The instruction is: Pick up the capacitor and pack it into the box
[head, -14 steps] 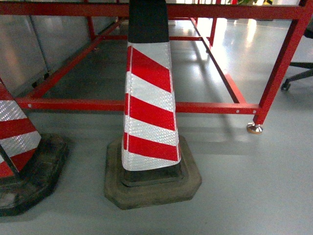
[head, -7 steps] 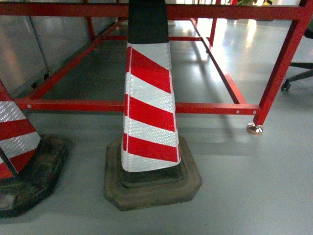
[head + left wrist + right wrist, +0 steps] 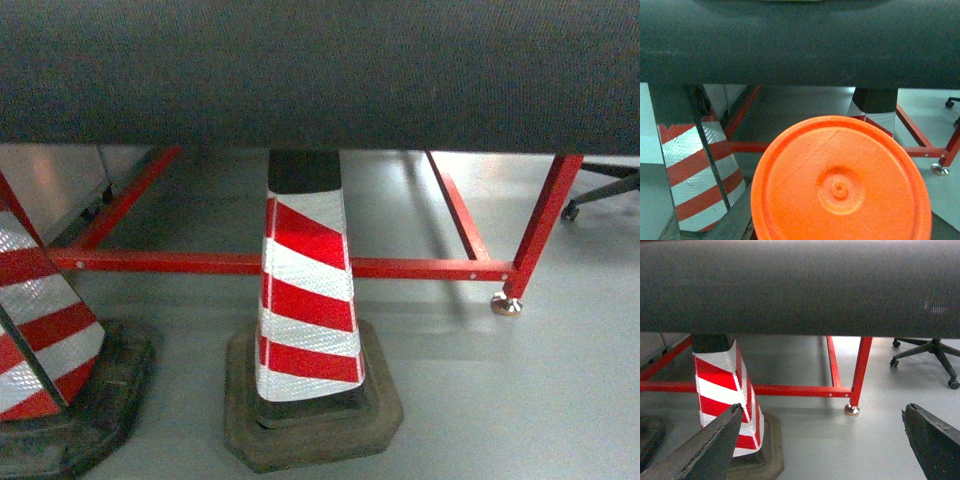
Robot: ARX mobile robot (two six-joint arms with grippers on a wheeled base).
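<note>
**No box in sight: work surface to be found first**

The pale pink box is not shown in any of the three views, so its position cannot be stated. The upper part of each view is filled by a dark grey textured band [image 3: 320,70], apparently the edge of a table or mat seen from below its level. Beneath it, a red-and-white striped traffic cone [image 3: 305,300] is seen standing on its dark rubber base, with a second cone [image 3: 40,330] at the left edge. Behind them the red steel frame [image 3: 400,268] with its levelling foot [image 3: 505,304] rests on the grey floor [image 3: 520,400].

In the right wrist view, the right gripper [image 3: 827,445] is seen spread wide, its two dark fingers [image 3: 705,445] well apart and nothing held between them. The left wrist view is largely blocked by the capacitor, an orange disc [image 3: 840,182] with a raised centre; the left gripper's fingers are not visible, but it is most likely holding the disc.

The step in hand is judged to be holding. Before any reach is attempted, the cameras should be brought above the dark band until the box is seen. The cones ought to be given clearance.
</note>
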